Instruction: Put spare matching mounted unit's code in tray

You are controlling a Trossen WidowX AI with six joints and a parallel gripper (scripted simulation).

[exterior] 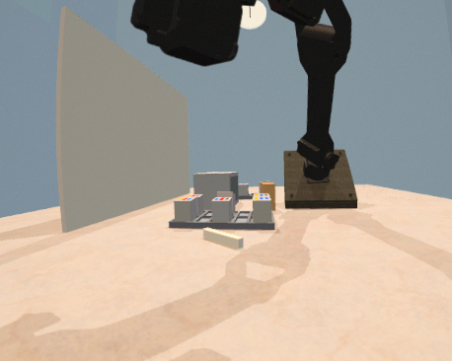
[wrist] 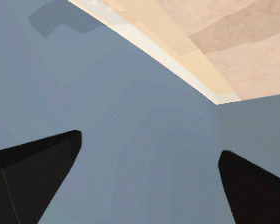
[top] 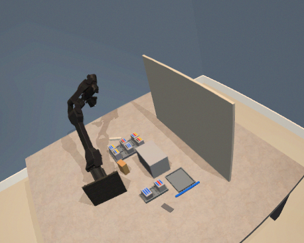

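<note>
Spare: not yet singled out; candidates are the striped blocks (top: 128, 147) (exterior: 222, 210), and no code on a unit's back is readable.
Gripper (top: 93, 101) (exterior: 202, 51) (wrist: 151, 148): fingers spread wide, nothing between them, raised above table height.
Six-block rack (top: 127, 157) (exterior: 222, 225): at five o'clock from the gripper in the top view, holding six blocks.
Grey box (top: 152, 154) (exterior: 215, 186): at four o'clock from that rack; possibly the mounted unit.
Tray (top: 180, 180): farther toward four o'clock, no spare in it.
Two-block rack (top: 154, 196): at eight o'clock from the tray, holding two blocks.
Block handling: probably light, stiff, fairly smooth; best squeezed squarely on opposite upright sides, clear of neighbours.
Next: the code likely needs reading before any grasp.
</note>
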